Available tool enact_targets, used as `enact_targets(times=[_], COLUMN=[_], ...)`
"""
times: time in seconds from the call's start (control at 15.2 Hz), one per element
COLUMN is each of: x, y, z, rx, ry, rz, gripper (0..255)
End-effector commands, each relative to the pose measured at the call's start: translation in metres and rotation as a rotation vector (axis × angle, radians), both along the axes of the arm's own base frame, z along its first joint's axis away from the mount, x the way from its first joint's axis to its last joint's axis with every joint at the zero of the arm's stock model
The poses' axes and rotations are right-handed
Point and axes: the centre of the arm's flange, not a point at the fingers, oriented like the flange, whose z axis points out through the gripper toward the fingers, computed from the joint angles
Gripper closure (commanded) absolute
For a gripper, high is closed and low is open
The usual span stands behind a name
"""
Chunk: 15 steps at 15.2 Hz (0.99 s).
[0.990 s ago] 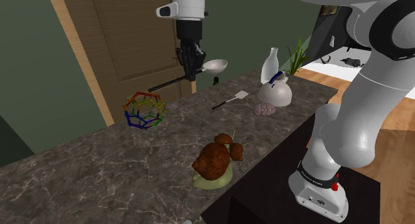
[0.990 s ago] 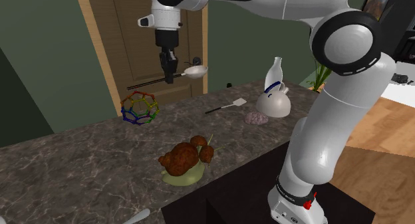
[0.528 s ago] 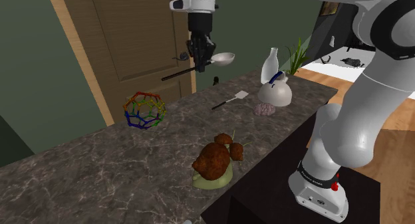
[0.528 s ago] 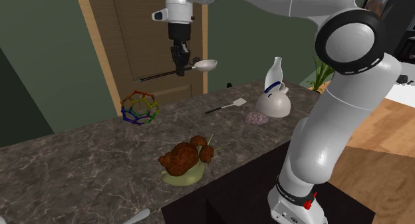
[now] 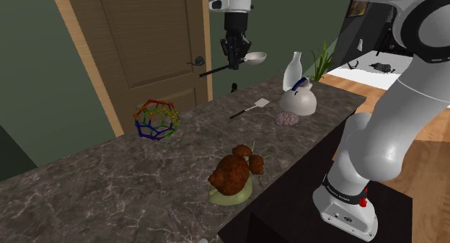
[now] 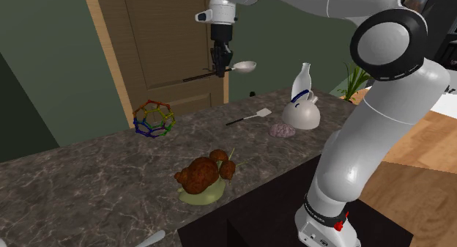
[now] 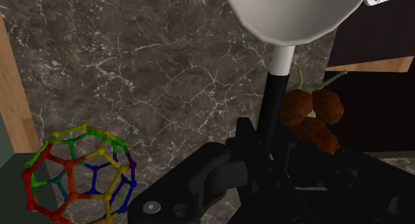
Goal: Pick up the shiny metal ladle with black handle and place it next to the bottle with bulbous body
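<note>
The ladle (image 5: 255, 58) has a pale shiny bowl and a thin black handle, and hangs level high above the marble counter (image 5: 108, 177). My gripper (image 5: 234, 60) is shut on the handle just behind the bowl, fingers pointing down. The second exterior view has the ladle (image 6: 245, 65) and gripper (image 6: 220, 68) in front of the door. From the wrist, the bowl (image 7: 299, 13) is ahead of the gripper (image 7: 269, 146), which clasps the handle. The white bottle (image 5: 297, 97) with a bulbous body and narrow neck stands near the counter's far right end (image 6: 302, 110), lower than the ladle.
On the counter lie a colourful wire polyhedron (image 5: 156, 120), a small spatula (image 5: 252, 107), a pinkish lump (image 5: 287, 119) beside a white kettle, and a brown roast on a plate (image 5: 232, 175). A wooden door (image 5: 144, 40) stands behind. A plant (image 5: 322, 61) rises beyond the bottle.
The gripper has carried the ladle toward the shoulder view's right and slightly upward, closer to the bottle. Things on the counter have not moved.
</note>
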Motion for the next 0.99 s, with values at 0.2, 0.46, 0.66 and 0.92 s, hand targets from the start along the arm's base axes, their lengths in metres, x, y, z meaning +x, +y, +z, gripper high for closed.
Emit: enact_targets(times=[0.2,0.46,0.66,0.92], x=[0.008,0.014,0.019,0.025], y=[-0.069,-0.122,-0.161,-0.213], z=[0.002,0.002,0.002,0.002], rx=[0.0,0.0,0.0,0.0], ry=[0.0,0.0,0.0,0.0], rz=[0.001,0.001,0.001,0.001], gripper=[255,255,255,255])
